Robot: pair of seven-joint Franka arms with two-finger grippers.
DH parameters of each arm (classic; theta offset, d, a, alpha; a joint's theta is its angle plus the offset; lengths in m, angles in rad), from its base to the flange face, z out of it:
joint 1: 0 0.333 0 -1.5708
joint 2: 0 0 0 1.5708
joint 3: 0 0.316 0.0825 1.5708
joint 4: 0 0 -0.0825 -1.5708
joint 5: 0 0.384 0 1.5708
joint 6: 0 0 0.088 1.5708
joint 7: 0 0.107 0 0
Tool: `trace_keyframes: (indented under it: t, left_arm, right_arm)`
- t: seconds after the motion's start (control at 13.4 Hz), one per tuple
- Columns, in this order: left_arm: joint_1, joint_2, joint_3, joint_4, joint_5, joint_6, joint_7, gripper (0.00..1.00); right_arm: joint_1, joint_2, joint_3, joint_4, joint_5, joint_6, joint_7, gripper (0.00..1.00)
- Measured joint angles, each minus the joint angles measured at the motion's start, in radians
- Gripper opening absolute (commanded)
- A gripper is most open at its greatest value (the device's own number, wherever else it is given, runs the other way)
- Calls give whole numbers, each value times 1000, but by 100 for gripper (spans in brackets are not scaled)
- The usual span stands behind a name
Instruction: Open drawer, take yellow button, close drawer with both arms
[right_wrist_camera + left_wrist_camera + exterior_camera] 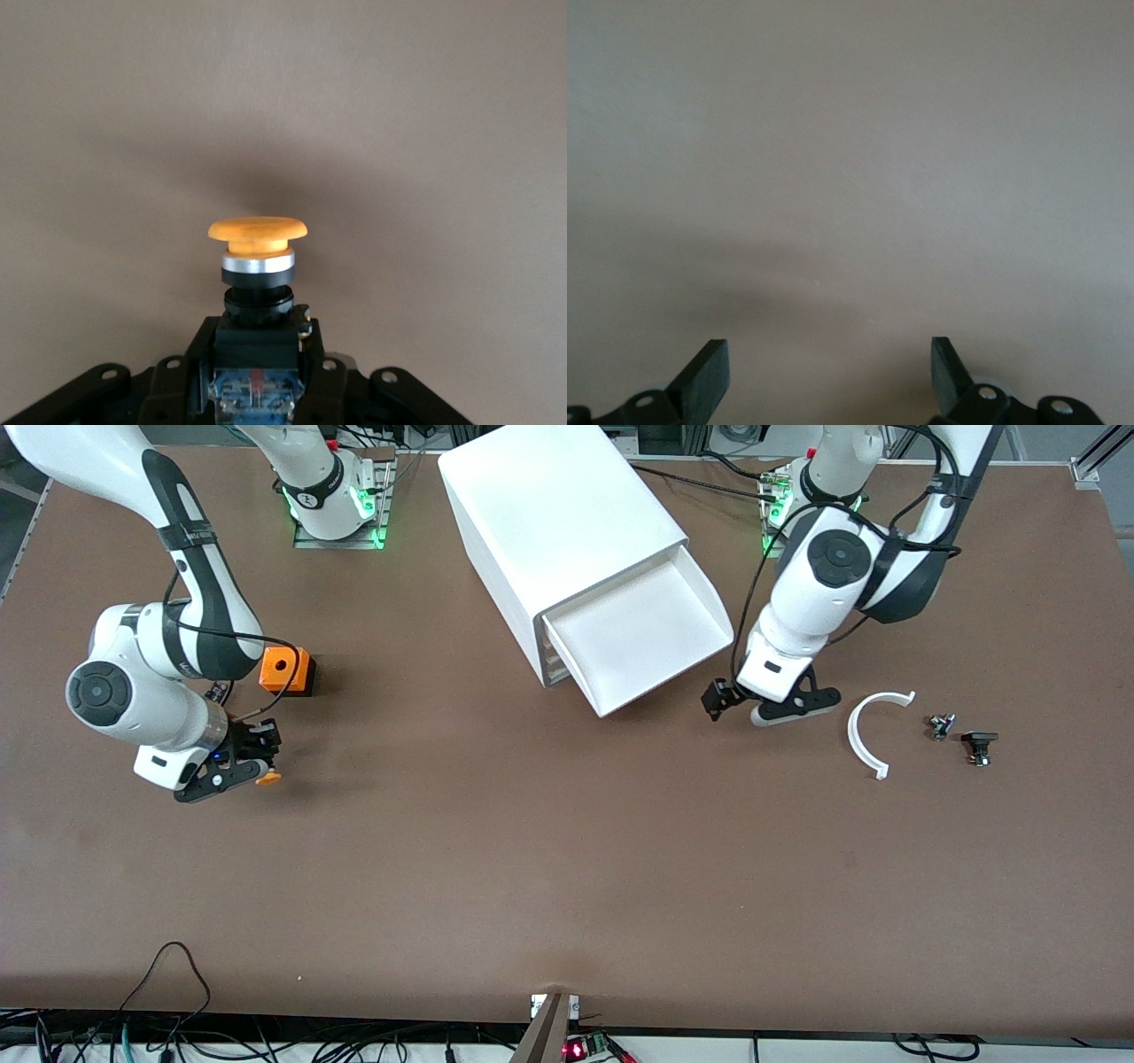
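Note:
The white cabinet [558, 522] stands at the robots' edge of the table with its top drawer [651, 633] pulled out; the tray's inside shows bare white. My right gripper [259, 772] [257, 354] hangs low over the table toward the right arm's end and is shut on the button's black body. The button [268, 779] [258, 232] has its orange cap sticking out past the fingertips. My left gripper [795, 707] [830, 367] is open with nothing between its fingers [709, 372], well above bare table beside the pulled-out drawer.
An orange cube with a hole [286, 670] sits close to the right gripper, nearer the robots. Toward the left arm's end lie a white curved strip [873, 731] and two small dark parts [941, 726] [979, 746]. Cables run along the table's near edge.

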Motion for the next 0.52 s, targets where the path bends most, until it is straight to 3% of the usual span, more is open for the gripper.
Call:
trace_keyframes:
  t: [0.37, 0.45, 0.52]
  left_arm:
    - [-3, -1, -123, -37, 0, 0, -30, 100]
    - [-3, -4, -149, -41, 0, -1, -54, 100]
    - [-1, -9, -178, -47, 0, -6, -82, 100]
  right_arm:
    - [-59, 22, 0, -189, 0, 242, 21, 13]
    - [-75, 34, 0, -196, 0, 259, 16, 20]
    - [-89, 44, 0, -196, 0, 267, 7, 46]
